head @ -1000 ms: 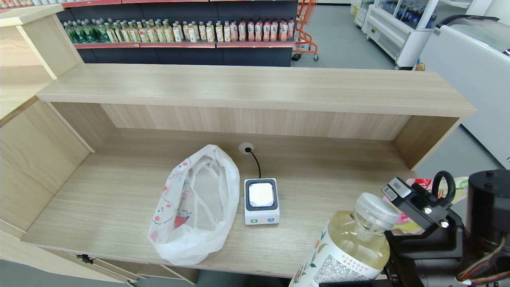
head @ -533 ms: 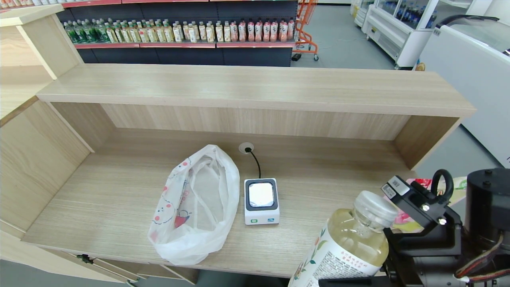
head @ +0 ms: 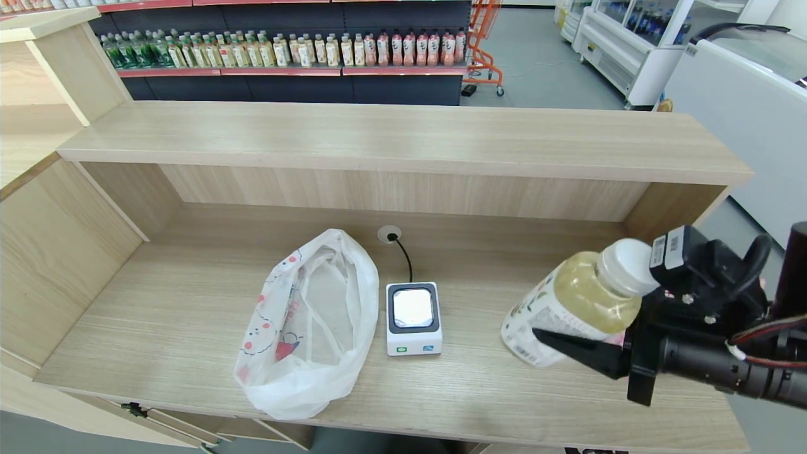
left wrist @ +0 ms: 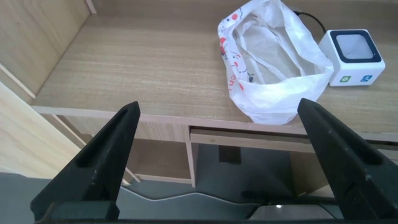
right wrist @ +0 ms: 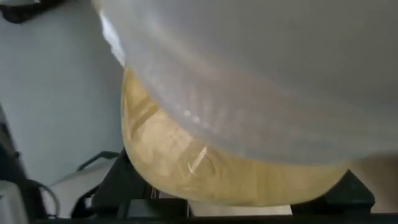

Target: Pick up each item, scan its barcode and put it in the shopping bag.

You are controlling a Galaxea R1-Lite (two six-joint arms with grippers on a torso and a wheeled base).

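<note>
My right gripper point(head: 570, 337) is shut on a bottle point(head: 570, 302) of pale yellow drink with a white cap. It holds the bottle tilted on its side above the right part of the counter, cap pointing right and base toward the scanner. The same bottle point(right wrist: 236, 162) sits close up between the black fingers point(right wrist: 118, 186). The white scanner point(head: 413, 317) with its lit window stands mid-counter. The white printed shopping bag point(head: 309, 321) lies open just left of it. My left gripper point(left wrist: 217, 168) hangs open above the counter's front edge, near the shopping bag point(left wrist: 273, 62) and scanner point(left wrist: 353, 56).
A black cable point(head: 403, 255) runs from the scanner back to a round hole in the counter point(head: 157, 315). A raised upper shelf point(head: 391, 135) and side walls enclose the counter at the back, left and right. Store shelves with drinks stand behind.
My right arm has carried the bottle from the lower edge of the view to above the counter. The bottle has tipped further onto its side, right of the scanner.
</note>
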